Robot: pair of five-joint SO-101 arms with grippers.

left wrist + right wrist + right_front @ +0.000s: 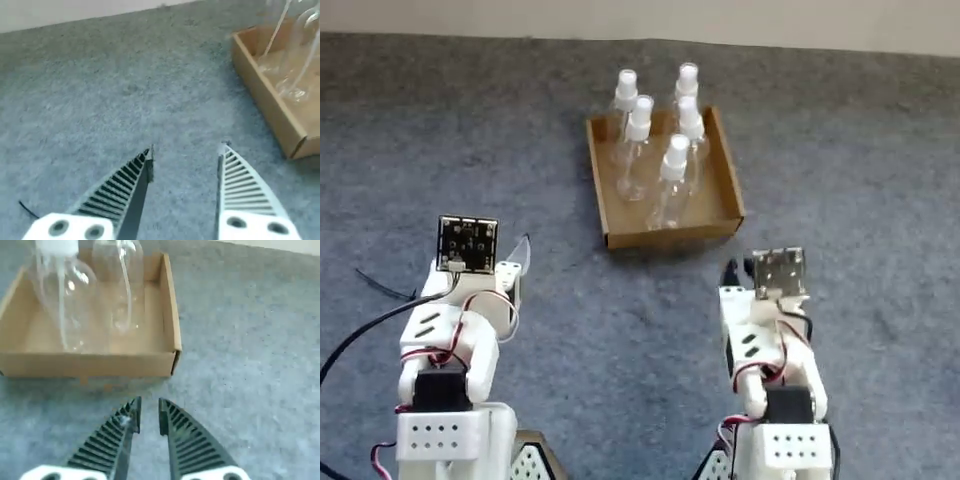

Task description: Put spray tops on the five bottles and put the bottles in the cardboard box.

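Five spray-topped bottles (642,152) upright together inside the cardboard box (672,233)

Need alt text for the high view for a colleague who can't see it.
Five clear bottles with white spray tops stand upright in a cardboard box on grey carpet. The left arm and right arm sit short of the box, holding nothing.

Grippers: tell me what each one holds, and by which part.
Nothing. The left gripper and the right gripper are both open and empty, over the carpet, short of the box.
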